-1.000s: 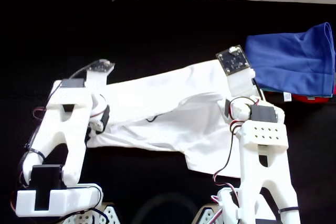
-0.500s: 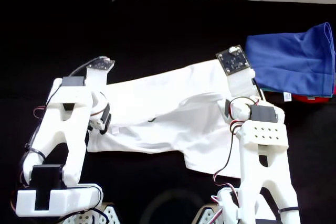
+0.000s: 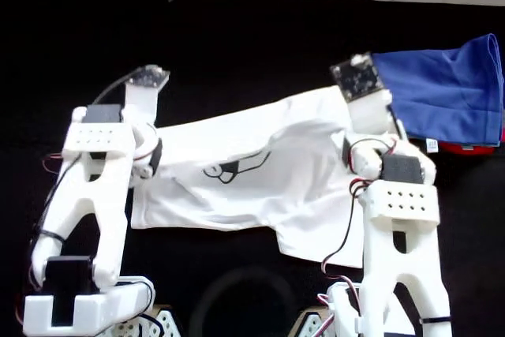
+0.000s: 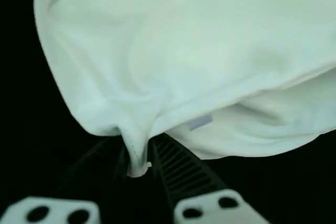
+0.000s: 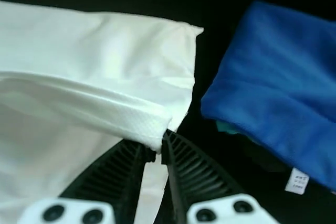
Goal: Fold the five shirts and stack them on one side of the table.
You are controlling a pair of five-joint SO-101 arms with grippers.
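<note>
A white shirt (image 3: 252,175) with a small dark print lies spread across the middle of the black table, partly lifted at both ends. My left gripper (image 4: 139,163) is shut on a bunched fold of the white shirt (image 4: 189,61) at its left end. My right gripper (image 5: 157,148) is shut on the hemmed edge of the white shirt (image 5: 79,98) at its right end. A folded blue shirt (image 3: 442,92) tops a stack at the table's right side, and the same blue shirt (image 5: 278,98) lies just beyond my right gripper.
Under the blue shirt a teal layer (image 5: 228,127) and a red layer (image 3: 465,147) peek out of the stack. The black table (image 3: 237,45) runs to a pale wall at the back. Both arm bases stand at the near edge.
Both grippers have moved up a little with the white shirt. The cloth has pulled flatter and a dark print has come into sight near its middle.
</note>
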